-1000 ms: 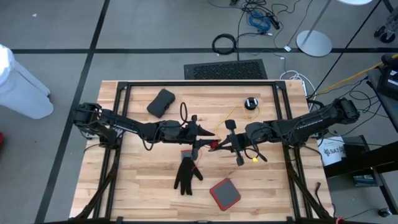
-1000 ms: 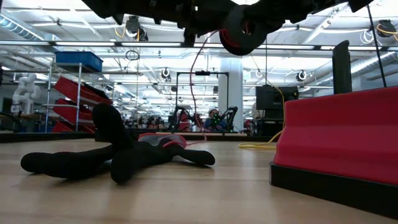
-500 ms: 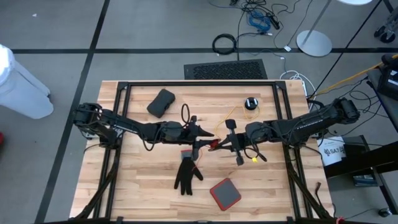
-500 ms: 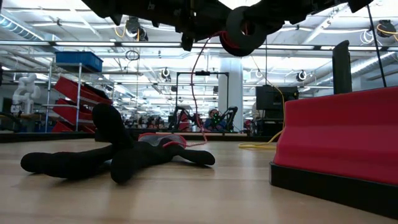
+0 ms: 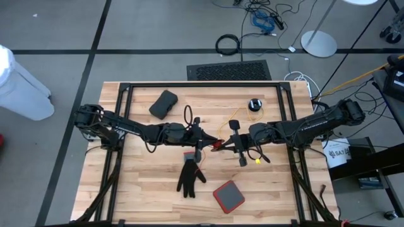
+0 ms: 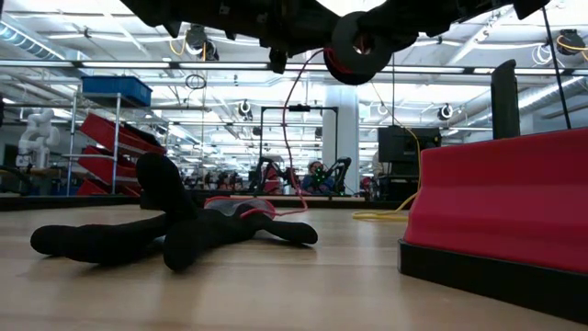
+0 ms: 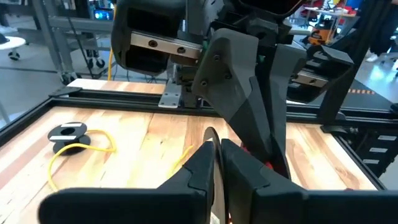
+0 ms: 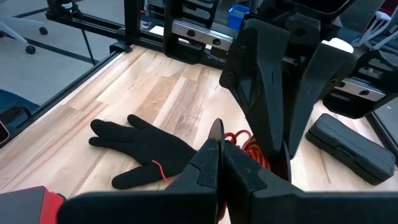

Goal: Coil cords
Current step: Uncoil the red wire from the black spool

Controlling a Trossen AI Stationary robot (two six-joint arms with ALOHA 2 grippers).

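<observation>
Nearest, red-lidded case [image 5: 228, 196] and black glove [image 5: 189, 177] on the tabletop [image 5: 139, 183]; mid-table, left gripper [image 5: 210, 143] fingers nearly together, right gripper [image 5: 221, 145] fingers fully closed, both meeting at a red cord [image 6: 290, 119] held aloft; farther back, yellow cord [image 5: 243, 115] with black puck [image 5: 254, 104].

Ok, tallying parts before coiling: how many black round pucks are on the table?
1: the puck lies near the table's far edge, right of centre, yellow cord looped beside it. Others may be hidden.
</observation>
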